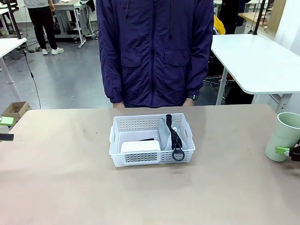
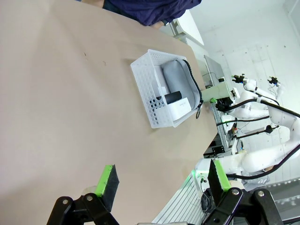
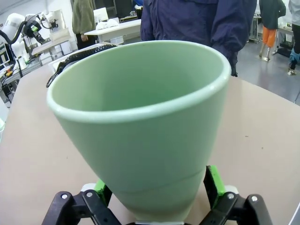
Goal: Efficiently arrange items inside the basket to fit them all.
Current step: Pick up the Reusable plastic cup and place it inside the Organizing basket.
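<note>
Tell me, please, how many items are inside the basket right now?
3. The pouch fills the basket's right half, the white block lies front left, and the black stapler sits just behind it. Something smaller could be hidden underneath.

Table [image 1: 69,195] bare on all sides of basket [image 1: 152,140], so open approach from L, R and near edge. Far side blocked: person [image 1: 157,47] stands right at far table edge, behind basket. Inside basket, pouch [image 1: 166,132] fills R part, its strap [image 1: 174,136] and ring hang over near rim; white block [image 1: 140,146] sits near-L corner w/ black stapler [image 1: 147,140] just behind it. Free room only in far-L part of basket. Cup [image 1: 287,135] stands near R table edge w/ right gripper [image 3: 157,187] pads either side of its base, well apart from basket. Left gripper [image 2: 161,180] at L edge, jaws wide, nothing between; bare tabletop from it to basket.
</note>
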`<state>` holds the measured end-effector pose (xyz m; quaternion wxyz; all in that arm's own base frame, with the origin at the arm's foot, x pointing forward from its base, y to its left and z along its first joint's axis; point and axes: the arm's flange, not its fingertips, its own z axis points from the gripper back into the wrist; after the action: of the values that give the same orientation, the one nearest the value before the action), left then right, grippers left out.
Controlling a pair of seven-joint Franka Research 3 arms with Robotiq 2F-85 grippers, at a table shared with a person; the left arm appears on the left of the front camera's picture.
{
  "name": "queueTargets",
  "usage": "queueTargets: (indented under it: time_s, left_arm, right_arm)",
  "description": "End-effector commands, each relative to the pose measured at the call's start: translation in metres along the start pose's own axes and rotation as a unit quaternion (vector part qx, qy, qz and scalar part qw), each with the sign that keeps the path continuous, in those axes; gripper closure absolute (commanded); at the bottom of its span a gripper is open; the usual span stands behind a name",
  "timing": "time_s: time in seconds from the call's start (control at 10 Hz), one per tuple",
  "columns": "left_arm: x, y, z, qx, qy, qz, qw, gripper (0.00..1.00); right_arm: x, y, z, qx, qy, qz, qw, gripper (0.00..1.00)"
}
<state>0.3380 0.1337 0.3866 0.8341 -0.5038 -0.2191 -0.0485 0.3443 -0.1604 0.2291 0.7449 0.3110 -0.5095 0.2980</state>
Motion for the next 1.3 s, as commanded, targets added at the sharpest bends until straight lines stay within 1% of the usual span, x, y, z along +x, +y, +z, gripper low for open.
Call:
queueTargets:
  time_s: [0.0,0.1,0.2,0.3,0.5,0.6,0.7,0.8,0.9,1.0,1.1,1.2]
  left_arm:
    - [-0.005,-0.003,0.0,0.002,0.003,0.001,1.0,0.0]
    - [-0.005,-0.003,0.0,0.002,0.003,0.001,1.0,0.0]
    - [-0.005,-0.003,0.0,0.002,0.003,0.001,1.0,0.0]
    - [-0.005,-0.003,0.0,0.002,0.003,0.001,1.0,0.0]
    - [-0.005,-0.003,0.0,0.002,0.003,0.001,1.0,0.0]
    - [-0.005,-0.003,0.0,0.002,0.003,0.001,1.0,0.0]
    - [-0.005,-0.003,0.0,0.002,0.003,0.001,1.0,0.0]
    - [-0.005,-0.003,0.0,0.002,0.003,0.001,1.0,0.0]
    - [-0.005,-0.003,0.0,0.002,0.003,0.001,1.0,0.0]
    - [-0.005,-0.003,0.0,0.002,0.003,0.001,1.0,0.0]
    - [-0.005,-0.003,0.0,0.002,0.003,0.001,1.0,0.0]
    - [-0.005,-0.003,0.0,0.002,0.003,0.001,1.0,0.0]
  right_arm:
    - [0.002,0.008,-0.008,-0.004,-0.009,0.009,1.0,0.0]
    - [0.002,0.008,-0.008,-0.004,-0.005,0.012,1.0,0.44]
    - [0.002,0.007,-0.007,0.0,-0.003,0.006,1.0,0.6]
    - [0.002,0.007,-0.007,0.0,-0.004,0.003,1.0,1.0]
    - [0.004,0.008,-0.004,0.003,-0.007,0.004,1.0,1.0]
    - [0.007,0.01,0.001,0.006,-0.005,0.008,1.0,0.76]
    - [0.014,0.015,0.008,0.008,-0.005,0.011,1.0,0.76]
    - [0.034,0.034,0.021,0.007,-0.001,0.026,1.0,1.0]
    - [0.062,0.062,0.033,0.017,0.005,0.053,0.998,0.75]
    - [0.093,0.086,0.041,0.032,0.049,0.033,0.998,1.0]
    - [0.118,0.107,0.046,0.065,0.091,0.029,0.993,1.0]
    - [0.135,0.125,0.046,0.093,0.158,0.022,0.983,1.0]
